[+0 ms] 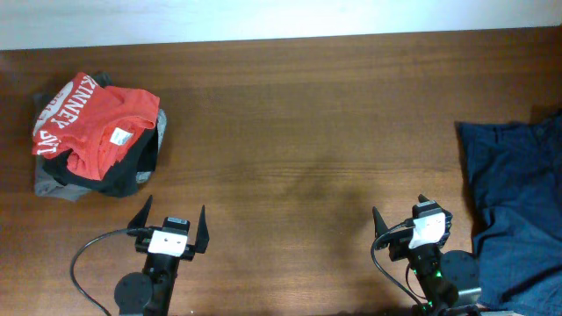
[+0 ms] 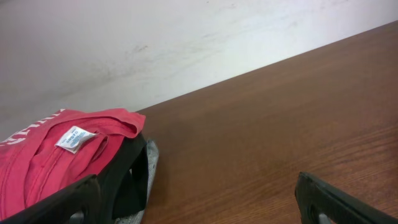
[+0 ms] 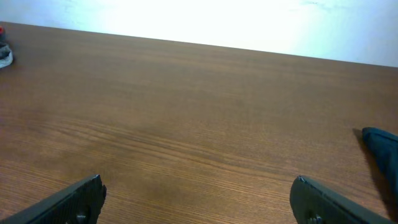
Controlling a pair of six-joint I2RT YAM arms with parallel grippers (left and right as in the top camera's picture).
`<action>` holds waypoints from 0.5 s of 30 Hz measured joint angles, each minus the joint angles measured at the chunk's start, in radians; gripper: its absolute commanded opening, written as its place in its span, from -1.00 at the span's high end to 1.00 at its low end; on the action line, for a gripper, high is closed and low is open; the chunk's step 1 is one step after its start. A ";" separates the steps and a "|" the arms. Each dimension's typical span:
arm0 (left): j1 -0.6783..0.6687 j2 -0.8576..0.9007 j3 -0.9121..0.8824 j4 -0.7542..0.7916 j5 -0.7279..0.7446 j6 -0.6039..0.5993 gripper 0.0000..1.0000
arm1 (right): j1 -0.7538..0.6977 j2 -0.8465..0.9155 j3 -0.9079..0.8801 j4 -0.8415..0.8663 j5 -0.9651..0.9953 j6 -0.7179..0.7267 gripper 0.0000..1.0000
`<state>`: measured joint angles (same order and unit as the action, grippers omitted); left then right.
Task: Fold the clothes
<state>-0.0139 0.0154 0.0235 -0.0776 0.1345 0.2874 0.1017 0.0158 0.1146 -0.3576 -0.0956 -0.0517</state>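
Observation:
The clothes, a pair of dark navy shorts (image 1: 514,202), lie crumpled at the table's right edge and run out of the overhead view. One corner of the shorts (image 3: 382,146) shows at the right of the right wrist view. My right gripper (image 1: 399,211) stands open just left of them, near the front edge, its jaws (image 3: 199,182) wide over bare wood. My left gripper (image 1: 174,211) is open at the front left, holding nothing; in the left wrist view it (image 2: 199,186) points at bare wood, right of the far left pile.
A red shirt with white lettering (image 1: 97,123) lies on grey and black garments (image 1: 123,175) at the far left, just beyond my left gripper; the shirt (image 2: 50,155) shows its white label. The brown wooden table (image 1: 299,132) ends at a white wall behind.

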 measured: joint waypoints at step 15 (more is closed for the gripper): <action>-0.003 0.296 -0.013 0.127 0.016 0.000 -0.98 | 0.000 -0.001 -0.001 0.004 -0.019 0.001 -0.98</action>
<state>-0.0166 0.3115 0.0105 0.0498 0.1505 0.2874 0.1017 0.0147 0.1139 -0.3534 -0.1146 -0.0509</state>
